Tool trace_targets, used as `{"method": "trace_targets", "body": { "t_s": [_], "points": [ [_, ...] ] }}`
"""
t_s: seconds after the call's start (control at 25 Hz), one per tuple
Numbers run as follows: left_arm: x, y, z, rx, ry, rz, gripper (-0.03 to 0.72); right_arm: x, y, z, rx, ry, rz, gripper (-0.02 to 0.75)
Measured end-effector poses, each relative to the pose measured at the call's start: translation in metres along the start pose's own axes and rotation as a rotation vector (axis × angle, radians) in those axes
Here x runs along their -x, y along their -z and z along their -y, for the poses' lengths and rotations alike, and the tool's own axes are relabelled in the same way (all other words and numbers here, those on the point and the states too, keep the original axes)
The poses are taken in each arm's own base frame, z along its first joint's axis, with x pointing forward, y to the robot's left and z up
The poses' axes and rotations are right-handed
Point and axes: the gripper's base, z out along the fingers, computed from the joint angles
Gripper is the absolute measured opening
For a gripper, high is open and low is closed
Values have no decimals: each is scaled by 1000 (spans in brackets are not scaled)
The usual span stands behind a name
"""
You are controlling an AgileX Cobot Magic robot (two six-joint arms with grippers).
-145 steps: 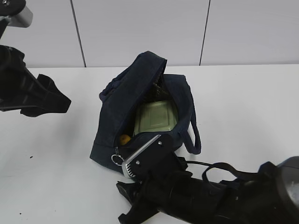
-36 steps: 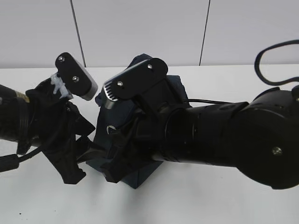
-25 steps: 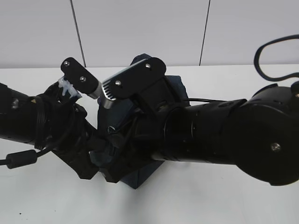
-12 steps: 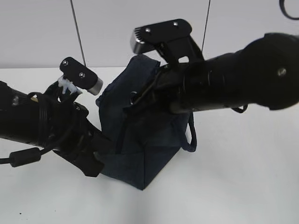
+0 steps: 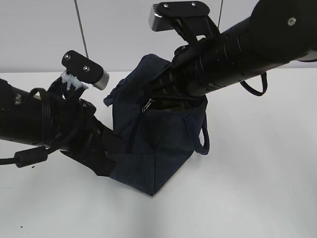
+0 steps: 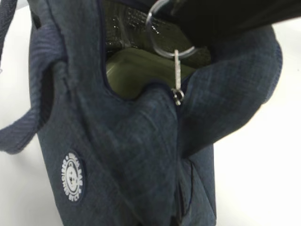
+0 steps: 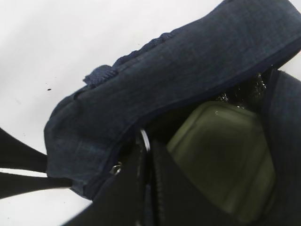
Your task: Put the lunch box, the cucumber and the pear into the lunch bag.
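White tabletop (image 5: 257, 168) before a pale panelled wall (image 5: 124, 34). The lunch bag (image 5: 158, 144), dark navy, stands upright near the table's centre with its mouth partly open. The right gripper (image 7: 146, 155) reaches in from above with its fingers drawn narrow onto the metal ring pull (image 6: 170, 28) of the zipper, which hangs taut below it in the left wrist view. The left gripper (image 5: 106, 158) presses against the bag's lower left side; whether it pinches the fabric or merely braces it cannot be told. The lunch box (image 7: 225, 155) lies inside the bag, its sage-green lid visible against the silvery lining (image 6: 127, 23) in both wrist views. The cucumber and the pear appear in no view; none lies on the visible table, so they are probably inside already. Judged stage: packing complete or nearly so, with closing the zipper apparently in hand.
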Motion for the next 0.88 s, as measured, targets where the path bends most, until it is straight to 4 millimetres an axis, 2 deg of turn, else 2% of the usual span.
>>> {"method": "trace_targets", "body": {
  "t_s": [0.24, 0.48, 0.68, 0.88],
  "points": [
    [-3, -1, 1, -5, 1, -12, -11, 3, 14, -29, 72, 42, 22, 6],
    [-6, -1, 2, -15, -4, -27, -11, -3, 19, -61, 158, 87, -17, 6],
    [-8, -1, 3, -28, -4, -39, -12, -4, 20, -65, 167, 98, -23, 6],
    [-10, -2, 3, -28, 8, -43, -12, 0, 19, -54, 128, 107, 7, 6]
  ]
}}
